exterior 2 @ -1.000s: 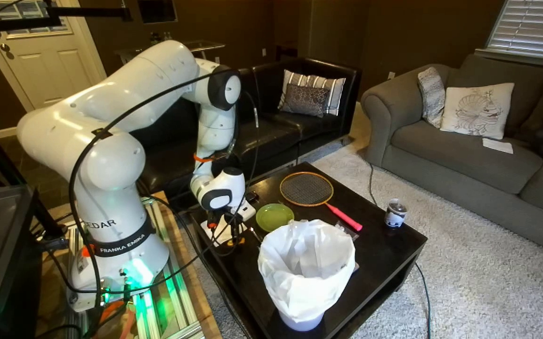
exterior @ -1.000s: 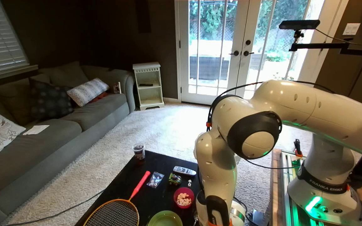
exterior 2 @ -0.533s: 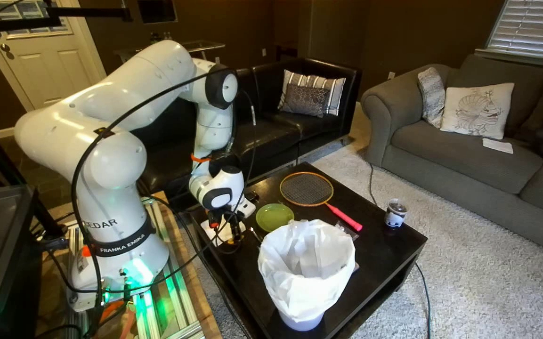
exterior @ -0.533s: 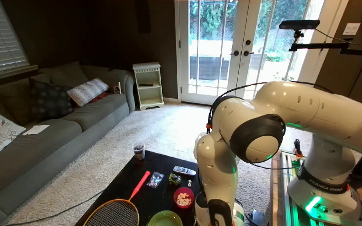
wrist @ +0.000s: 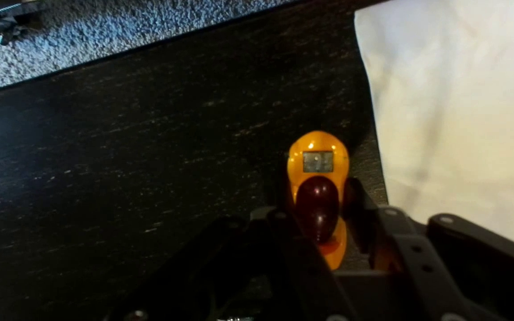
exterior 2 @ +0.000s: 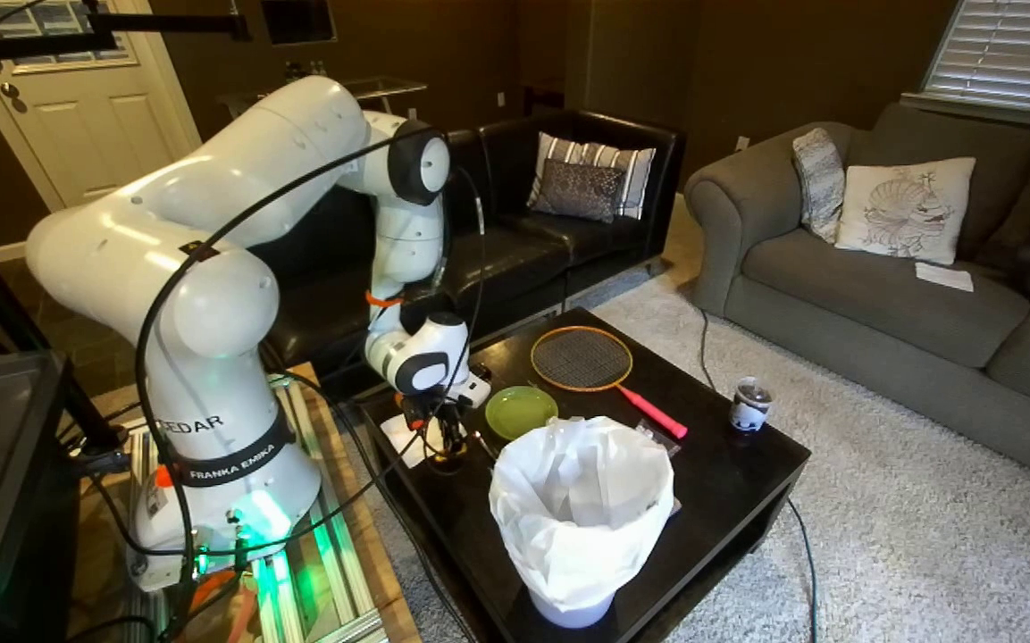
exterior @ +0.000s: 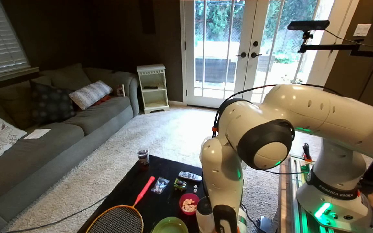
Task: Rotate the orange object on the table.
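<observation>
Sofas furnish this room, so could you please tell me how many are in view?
2. The gray sofa shows in both exterior views. The black sofa, partly hidden by the arm, stands beyond the table in an exterior view. Others may be hidden or out of frame.

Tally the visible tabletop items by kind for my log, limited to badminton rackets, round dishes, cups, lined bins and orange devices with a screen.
Badminton racket: 1
Pink bowl and green dish, as round dishes: 2
Cup: 1
Lined bin: 1
Orange device with a screen: 1
Total: 6
</observation>
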Robot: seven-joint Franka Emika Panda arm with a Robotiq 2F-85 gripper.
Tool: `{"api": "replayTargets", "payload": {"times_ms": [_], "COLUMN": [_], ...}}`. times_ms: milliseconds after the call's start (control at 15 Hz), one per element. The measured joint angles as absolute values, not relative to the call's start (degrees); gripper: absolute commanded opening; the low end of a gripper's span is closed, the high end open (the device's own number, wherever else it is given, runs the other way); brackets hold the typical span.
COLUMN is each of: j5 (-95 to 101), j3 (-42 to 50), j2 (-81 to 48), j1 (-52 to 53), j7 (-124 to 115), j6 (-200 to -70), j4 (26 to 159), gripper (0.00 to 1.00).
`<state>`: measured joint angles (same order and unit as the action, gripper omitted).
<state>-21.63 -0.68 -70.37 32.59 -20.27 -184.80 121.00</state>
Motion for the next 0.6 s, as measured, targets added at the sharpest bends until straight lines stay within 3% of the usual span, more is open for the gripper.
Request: {"api": "replayTargets", "payload": {"times_ms": [600], "j5": [-18.8], "j3": [0.71], "j2": [-71.45], "j1": [33.19], "j7": [-19.74], "j6": [-181.18], "j4": [118.17], "gripper": [0.08]}}
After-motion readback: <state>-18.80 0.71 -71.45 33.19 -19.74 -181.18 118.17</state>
